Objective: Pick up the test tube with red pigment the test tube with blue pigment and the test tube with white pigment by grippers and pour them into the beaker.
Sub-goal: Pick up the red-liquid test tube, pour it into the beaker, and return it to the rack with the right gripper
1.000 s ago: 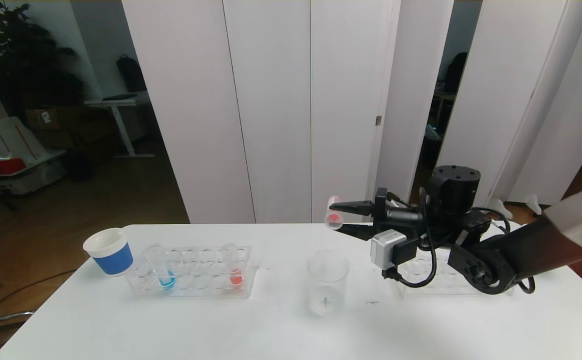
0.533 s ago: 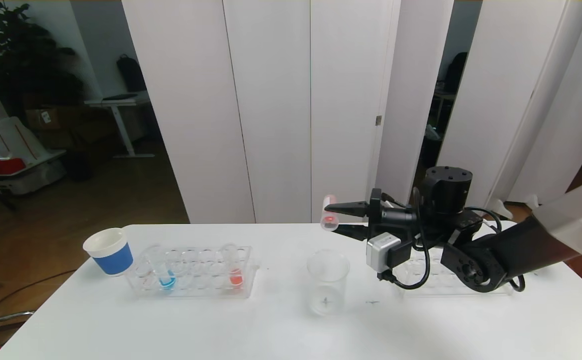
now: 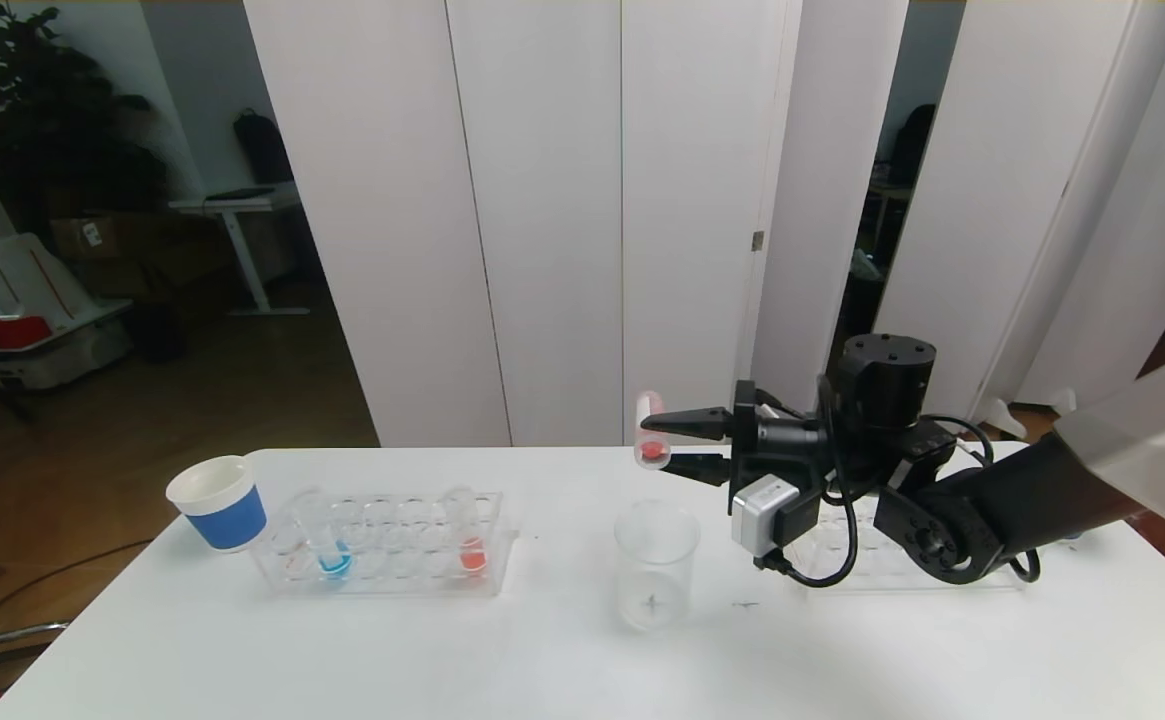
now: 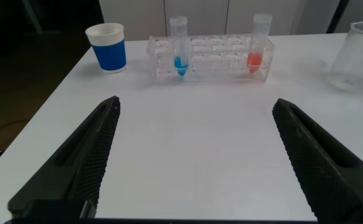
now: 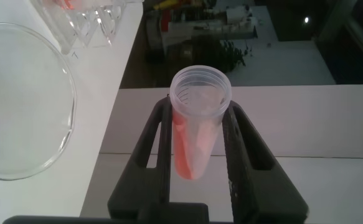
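From the head camera, the right gripper (image 3: 680,440) is gripping a tube of red liquid (image 3: 650,443) and holding it in the air above and a little behind the beaker (image 3: 655,565), which is standing empty on the white table (image 3: 542,650). The tube is lying tilted, nearly on its side, so I judge the pour of the first tube is just starting. The next move is calling for the open mouth to come over the beaker's rim and tip further down. On the left side one blue paper cup (image 3: 220,502) is sitting beside a clear rack (image 3: 387,545) that is holding two tubes: one with blue liquid (image 3: 327,545) and one with red (image 3: 468,540). A second rack (image 3: 892,560) is lying partly hidden behind the right arm. No white-liquid tube is showing.

From the left wrist camera, the left gripper (image 4: 193,162) is hanging wide open and empty, low over the table, well short of the rack (image 4: 209,62). The same blue tube (image 4: 179,46), red tube (image 4: 258,43), cup (image 4: 108,46) and beaker (image 4: 358,56) are showing.

From the right wrist camera, the two black fingers (image 5: 162,146) are clamping the red tube (image 5: 195,121) on both sides, its open mouth facing the camera, with the beaker's rim (image 5: 63,93) off to one side
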{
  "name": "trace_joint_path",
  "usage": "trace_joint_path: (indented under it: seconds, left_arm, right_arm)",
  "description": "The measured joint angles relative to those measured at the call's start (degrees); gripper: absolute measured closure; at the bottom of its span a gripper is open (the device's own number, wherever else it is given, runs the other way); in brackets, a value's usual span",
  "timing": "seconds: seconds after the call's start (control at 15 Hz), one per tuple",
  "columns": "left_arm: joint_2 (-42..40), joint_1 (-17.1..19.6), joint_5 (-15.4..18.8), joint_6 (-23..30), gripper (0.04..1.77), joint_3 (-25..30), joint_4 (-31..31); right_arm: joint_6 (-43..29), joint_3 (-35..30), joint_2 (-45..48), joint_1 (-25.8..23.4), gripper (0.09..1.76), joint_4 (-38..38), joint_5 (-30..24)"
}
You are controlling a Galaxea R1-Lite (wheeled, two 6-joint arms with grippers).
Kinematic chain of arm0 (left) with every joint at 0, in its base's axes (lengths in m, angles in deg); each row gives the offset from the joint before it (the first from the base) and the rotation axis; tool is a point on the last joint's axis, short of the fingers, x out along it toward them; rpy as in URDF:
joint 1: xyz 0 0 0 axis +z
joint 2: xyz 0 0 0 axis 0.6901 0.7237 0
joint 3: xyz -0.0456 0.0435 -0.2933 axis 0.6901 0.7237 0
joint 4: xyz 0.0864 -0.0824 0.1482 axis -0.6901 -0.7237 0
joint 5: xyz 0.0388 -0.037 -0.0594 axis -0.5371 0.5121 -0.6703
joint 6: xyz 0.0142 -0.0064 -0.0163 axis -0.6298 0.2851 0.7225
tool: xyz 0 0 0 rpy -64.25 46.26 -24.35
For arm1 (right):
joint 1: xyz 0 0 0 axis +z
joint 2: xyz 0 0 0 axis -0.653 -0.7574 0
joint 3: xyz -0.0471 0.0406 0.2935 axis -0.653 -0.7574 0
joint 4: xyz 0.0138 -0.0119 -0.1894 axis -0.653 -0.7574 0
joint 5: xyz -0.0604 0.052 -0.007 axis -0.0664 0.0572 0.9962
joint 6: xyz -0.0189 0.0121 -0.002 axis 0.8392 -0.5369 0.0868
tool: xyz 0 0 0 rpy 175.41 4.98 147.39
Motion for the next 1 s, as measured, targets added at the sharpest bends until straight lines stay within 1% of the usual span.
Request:
trace_joint_path:
  seconds: [0.13,0.27,1.0]
  left_arm:
    - [0.0,0.0,0.0,0.0,0.06,0.0,0.0]
    - [0.0,0.0,0.0,0.0,0.06,0.0,0.0]
    - [0.0,0.0,0.0,0.0,0.06,0.0,0.0]
  right_arm:
    - [0.4,0.0,0.0,-0.1,1.26,0.0,0.0]
    - [2.4,0.3,0.0,-0.4,1.26,-0.2,0.0]
    - [4.4,2.4,-1.1,-0.2,1.26,-0.5,0.7]
